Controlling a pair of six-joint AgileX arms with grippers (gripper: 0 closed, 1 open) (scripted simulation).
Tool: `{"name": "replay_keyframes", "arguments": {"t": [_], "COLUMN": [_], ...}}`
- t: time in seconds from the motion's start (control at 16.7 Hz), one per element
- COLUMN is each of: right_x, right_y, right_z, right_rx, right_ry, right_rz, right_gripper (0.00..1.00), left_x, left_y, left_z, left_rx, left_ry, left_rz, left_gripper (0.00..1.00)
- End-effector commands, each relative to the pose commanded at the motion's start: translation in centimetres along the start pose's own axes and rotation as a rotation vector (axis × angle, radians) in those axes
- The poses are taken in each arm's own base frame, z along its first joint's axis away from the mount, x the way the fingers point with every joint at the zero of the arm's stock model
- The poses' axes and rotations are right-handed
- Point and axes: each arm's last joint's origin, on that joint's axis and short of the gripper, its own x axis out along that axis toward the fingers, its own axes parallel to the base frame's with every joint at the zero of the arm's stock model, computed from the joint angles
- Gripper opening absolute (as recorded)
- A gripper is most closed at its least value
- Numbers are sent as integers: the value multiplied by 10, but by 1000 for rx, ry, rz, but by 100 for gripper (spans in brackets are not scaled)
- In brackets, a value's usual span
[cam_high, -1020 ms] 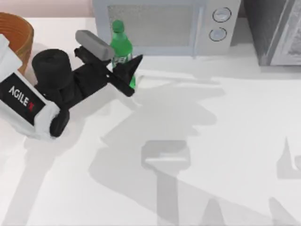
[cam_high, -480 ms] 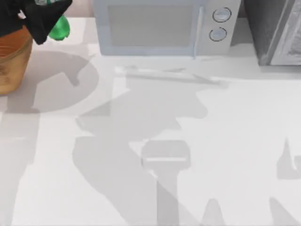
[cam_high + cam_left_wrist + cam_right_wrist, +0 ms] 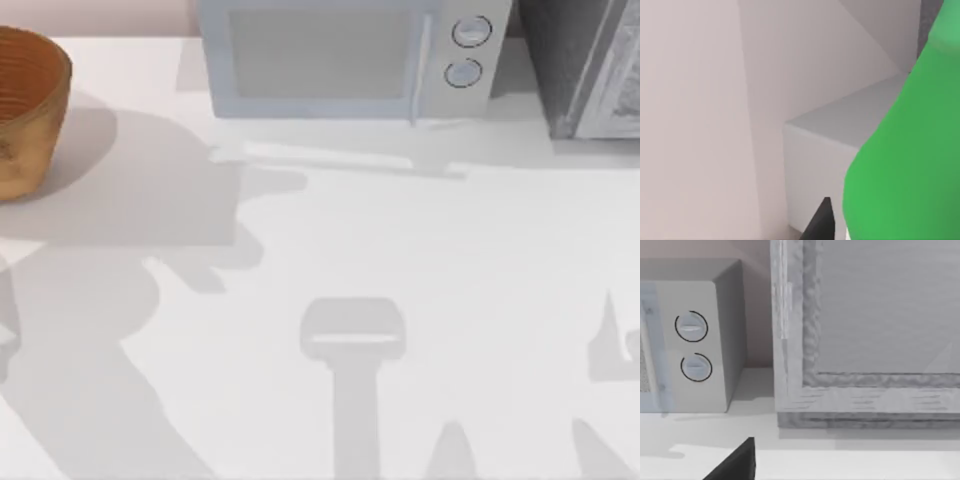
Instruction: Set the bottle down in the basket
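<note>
The basket (image 3: 30,150) stands at the table's far left edge in the top view, golden-brown outside, ribbed orange inside, with nothing visible in it. In the left wrist view the bright green bottle (image 3: 905,150) looms close. One black fingertip (image 3: 821,222) of my left gripper lies beside it, and the gripper is shut on the bottle. A pale wall and a white box edge lie behind. In the right wrist view a single black fingertip (image 3: 737,462) of my right gripper shows off to one side, open and holding nothing.
A white microwave (image 3: 330,55) stands at the back middle of the table, with a grey cabinet (image 3: 590,60) to its right. The right wrist view faces the microwave's dials (image 3: 692,347) and the cabinet front (image 3: 865,315). Arm shadows fall across the white tabletop.
My left arm lifted the bottle from beside the microwave, carried it left and back past the basket, and has since left the top view. The basket has not moved.
</note>
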Motion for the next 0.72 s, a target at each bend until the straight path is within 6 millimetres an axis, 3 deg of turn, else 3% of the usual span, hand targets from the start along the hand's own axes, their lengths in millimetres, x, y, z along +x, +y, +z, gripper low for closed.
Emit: {"name": "replay_keyframes", "arguments": {"t": [0.12, 0.36, 0.54, 0.72], "right_x": [0, 0, 0, 0], "right_y": [0, 0, 0, 0], "right_z": [0, 0, 0, 0], "right_rx": [0, 0, 0, 0], "right_ry": [0, 0, 0, 0], "right_rz": [0, 0, 0, 0], "right_gripper": [100, 100, 100, 100], "left_x": [-19, -21, -13, 13], "left_y": [7, 8, 8, 9], "left_z": [9, 10, 5, -14], "left_rx": [-17, -20, -19, -16], "left_ry": [0, 0, 0, 0], "left_rz": [22, 26, 25, 25], "left_gripper": [0, 0, 0, 0]}}
